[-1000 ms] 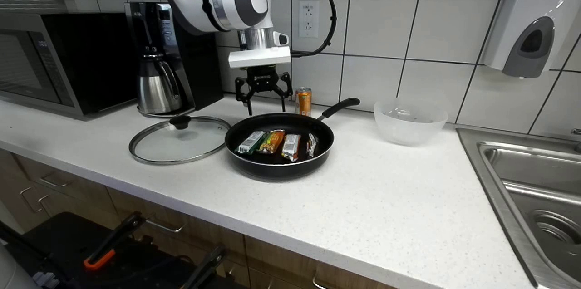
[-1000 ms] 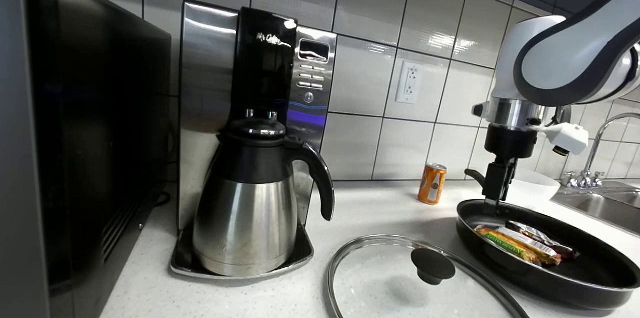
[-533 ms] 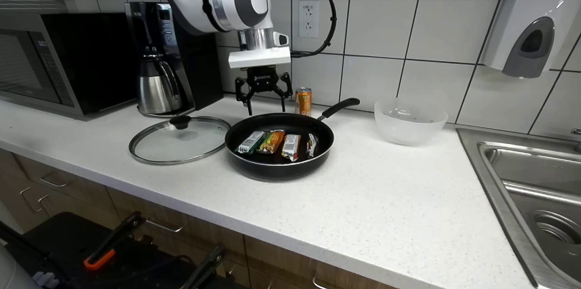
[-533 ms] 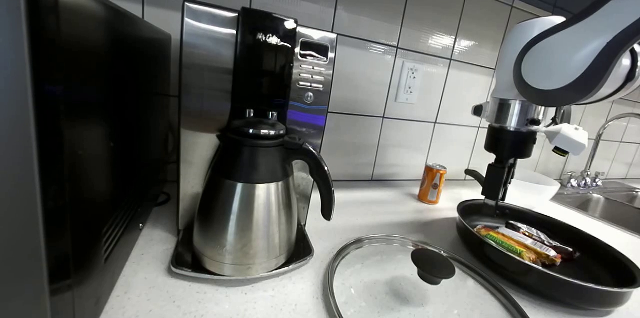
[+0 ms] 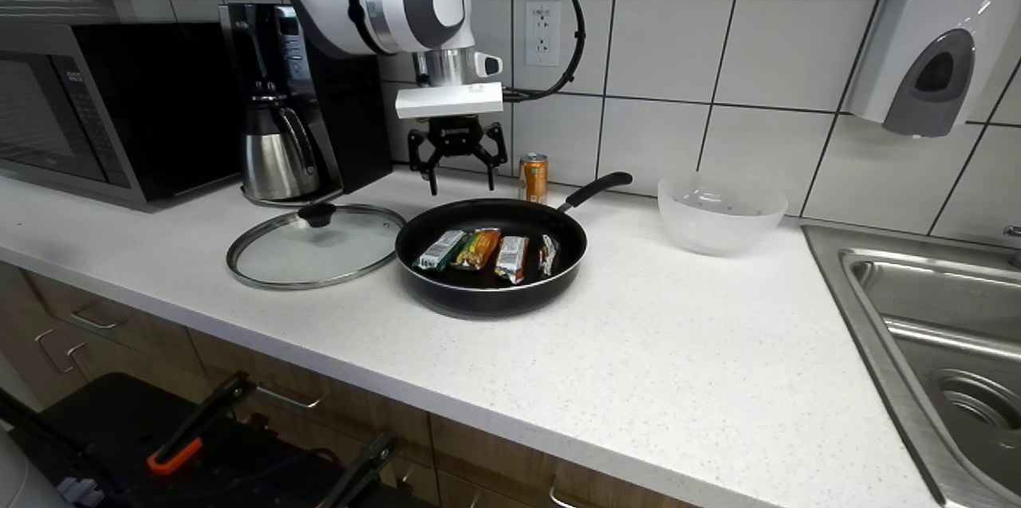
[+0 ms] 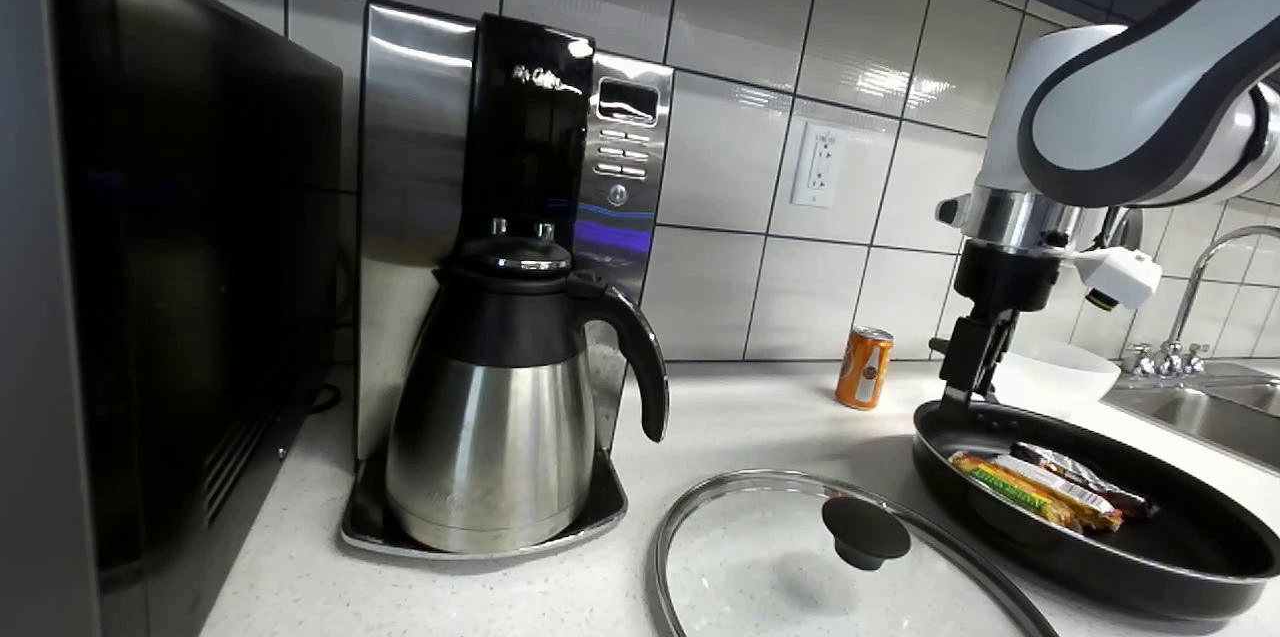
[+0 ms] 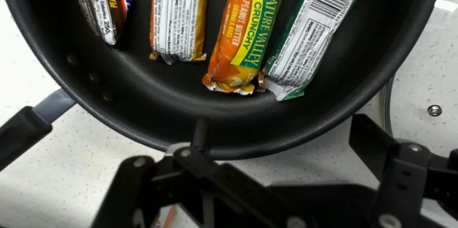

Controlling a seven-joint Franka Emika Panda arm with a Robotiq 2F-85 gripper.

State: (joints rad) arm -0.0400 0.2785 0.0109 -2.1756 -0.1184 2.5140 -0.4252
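Four wrapped bars (image 7: 245,38) already lie in the black frying pan (image 5: 490,302), between front and back edges of the surface (image 5: 678,348); the glass lid (image 5: 319,249) sits off, beside it. Jaws, wide apart, gripping nothing, hang by the pan's back rim.

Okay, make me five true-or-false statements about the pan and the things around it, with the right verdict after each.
Four bars lie in the pan. True.
The lid covers the pan. False: the lid lies on the counter beside the pan.
The can stands upright. True.
The end effector grips a bar. False: the end effector stands open, holding nothing.
The bowl stands on the counter. True.
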